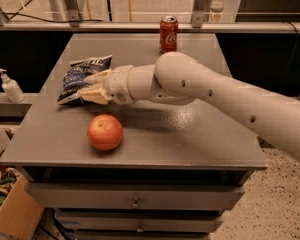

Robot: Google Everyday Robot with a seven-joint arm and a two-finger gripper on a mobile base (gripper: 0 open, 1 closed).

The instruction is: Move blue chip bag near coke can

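- Cream-coloured two-finger gripper (86, 86) sits low over the left half of the grey metal table top (190, 149), pointing left, at the end of a thick pale-grey arm (215, 91) that reaches in from the right.
- Its two fingers are spread apart, one upper and one lower, with a gap between them.
- The crinkled dark-blue foil chip bag with white lettering (81, 74) lies flat on the table just left of the gripper. The fingertips reach over the bag's middle, and the lower finger (92, 95) overlaps the bag's near corner. From here I cannot tell whether the pads actually touch the foil.
- The red aluminium coke can with a silver top (168, 34) stands upright near the back edge of the table, well apart from the bag and behind the arm's elbow.
- A round red-orange apple (105, 132) rests near the front edge, just in front of the gripper and apart from the bag.
- A white pump bottle (11, 86) stands on a ledge off the table's left side.
- A drawer front with a small knob (135, 202) sits under the table top.
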